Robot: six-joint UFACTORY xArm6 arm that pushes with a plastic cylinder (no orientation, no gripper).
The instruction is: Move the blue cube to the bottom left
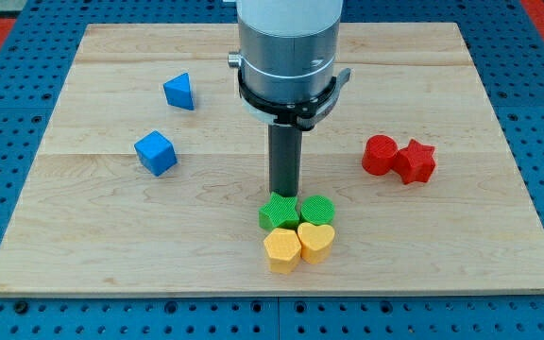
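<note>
Blue cube [155, 153]: plastic block, sits on the left half of the wooden board [461, 236], roughly mid-height in the view, well apart from our tip.
Blue triangular block [179, 92]: near the cube, toward the view's top and slightly to its right; the two are apart.
Our tip [284, 194]: lower end of our dark rod, at board centre, just above the green pair, touching or nearly touching them; we cannot tell which.
Gripper state: we carry no gripper, only the rod, so nothing is clenched or grasped.
Green blocks: a green star-like block [279, 212] and a green round ribbed block [317, 209], side by side, touching.
Yellow blocks: a yellow hexagon block [281, 249] and a yellow heart block [315, 240], directly below the greens, all four packed together.
Red blocks: a red round block [380, 154] and a red star block [416, 161], touching, on the view's right, well apart from our tip.
</note>
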